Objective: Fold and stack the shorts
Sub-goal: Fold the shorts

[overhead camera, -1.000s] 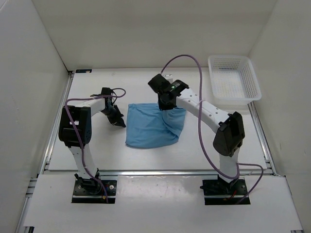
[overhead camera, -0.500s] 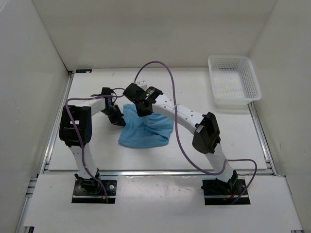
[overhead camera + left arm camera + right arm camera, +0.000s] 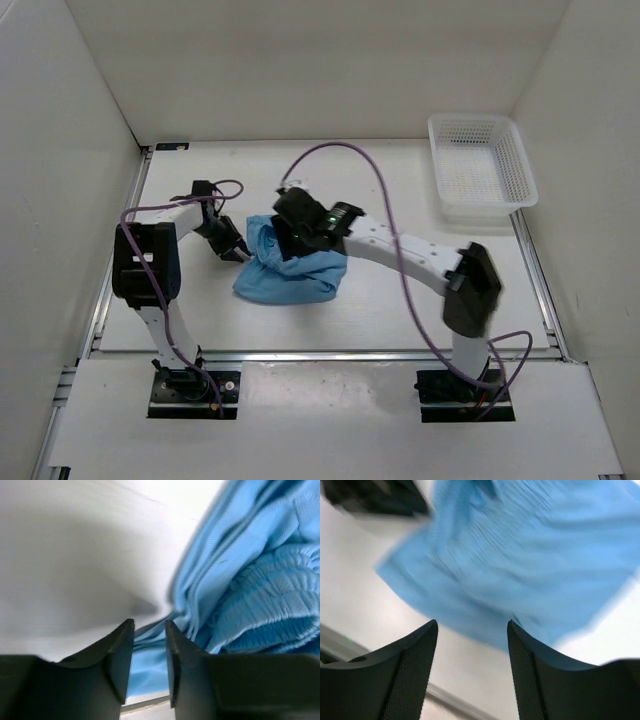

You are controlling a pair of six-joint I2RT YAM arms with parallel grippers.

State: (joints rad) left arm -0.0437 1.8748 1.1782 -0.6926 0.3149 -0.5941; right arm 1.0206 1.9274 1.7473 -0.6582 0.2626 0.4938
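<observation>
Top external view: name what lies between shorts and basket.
Between shorts and basket, bare table; only the right arm and its purple cable pass above it, in the top external view.

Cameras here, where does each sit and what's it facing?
Top external: above and behind the bases, looking down at the table, left arm, right arm, shorts, basket.
Left wrist: on the left gripper, facing the shorts' waistband; both fingers show.
Right wrist: on the right gripper, looking down onto the shorts; both fingers show.
All views share the shorts.

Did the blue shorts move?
Yes. The shorts slid left, farther from the white basket, which stayed put on the right.
</observation>
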